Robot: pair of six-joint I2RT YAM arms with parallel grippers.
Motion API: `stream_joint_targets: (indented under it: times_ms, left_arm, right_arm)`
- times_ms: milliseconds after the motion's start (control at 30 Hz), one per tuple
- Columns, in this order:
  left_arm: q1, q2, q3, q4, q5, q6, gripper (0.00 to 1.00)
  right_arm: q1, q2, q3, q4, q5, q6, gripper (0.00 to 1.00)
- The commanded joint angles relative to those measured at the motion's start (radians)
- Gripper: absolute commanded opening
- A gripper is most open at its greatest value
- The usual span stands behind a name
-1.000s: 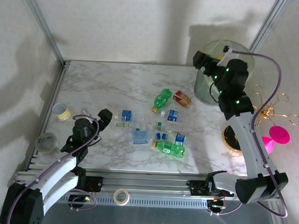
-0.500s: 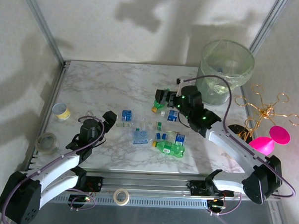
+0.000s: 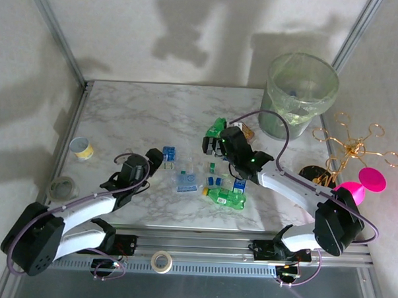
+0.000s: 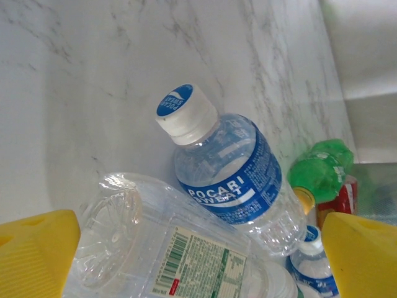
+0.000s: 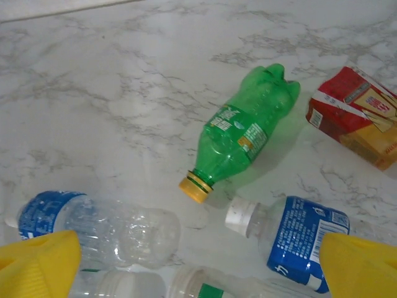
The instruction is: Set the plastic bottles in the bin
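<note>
Marble top [image 3: 134, 113], bottles loose

From above I see bottles [image 3: 226, 198] lying mid-table and the bin [image 3: 279, 119] at the far right. The left gripper [image 3: 153, 160] and right gripper [image 3: 211, 144] are both released. Left wrist: spread fingers flank a clear bottle [image 4: 173, 254]. Right wrist: a green bottle [image 5: 242, 139] lies ahead.

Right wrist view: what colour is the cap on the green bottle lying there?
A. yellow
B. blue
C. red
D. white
A: the green bottle lies on its side, and the cap at its lower end is yellow-orange.
</note>
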Motion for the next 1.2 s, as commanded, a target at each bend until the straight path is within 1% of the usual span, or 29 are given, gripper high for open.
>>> stream_joint_targets:
  times_ms: [0, 67, 200, 333, 433, 533, 667, 767, 967, 1167]
  left_arm:
    - [-0.025, 0.050, 0.063, -0.064, -0.077, -0.084, 0.99]
    - [-0.040, 0.075, 0.080, -0.093, -0.095, -0.121, 1.00]
    - [-0.079, 0.105, 0.101, -0.166, -0.115, -0.237, 1.00]
    - [-0.105, 0.114, 0.118, -0.258, -0.118, -0.342, 1.00]
    - [-0.116, 0.124, 0.145, -0.331, -0.105, -0.388, 1.00]
    - [-0.120, 0.147, 0.187, -0.400, -0.065, -0.427, 0.99]
    - [-0.124, 0.184, 0.231, -0.453, -0.006, -0.500, 1.00]
    - [-0.125, 0.219, 0.252, -0.484, 0.067, -0.564, 1.00]
    - [-0.126, 0.282, 0.297, -0.489, 0.123, -0.612, 1.00]
    - [-0.122, 0.325, 0.339, -0.492, 0.117, -0.609, 1.00]
  right_arm:
    - [0.002, 0.004, -0.034, 0.025, 0.034, 0.013, 0.99]
    - [0.002, -0.002, -0.048, 0.032, 0.040, 0.017, 0.99]
    - [0.001, -0.027, -0.083, 0.050, 0.042, 0.022, 0.99]
    - [0.002, -0.042, -0.106, 0.047, 0.059, 0.029, 0.99]
    - [0.002, -0.051, -0.117, 0.048, 0.068, 0.032, 0.99]
    - [0.001, -0.060, -0.128, 0.045, 0.080, 0.036, 0.99]
    - [0.001, -0.071, -0.140, 0.044, 0.089, 0.045, 0.99]
    - [0.002, -0.084, -0.149, 0.041, 0.093, 0.052, 0.99]
    - [0.002, -0.111, -0.176, 0.044, 0.095, 0.065, 0.99]
    - [0.002, -0.140, -0.207, 0.058, 0.081, 0.072, 0.99]
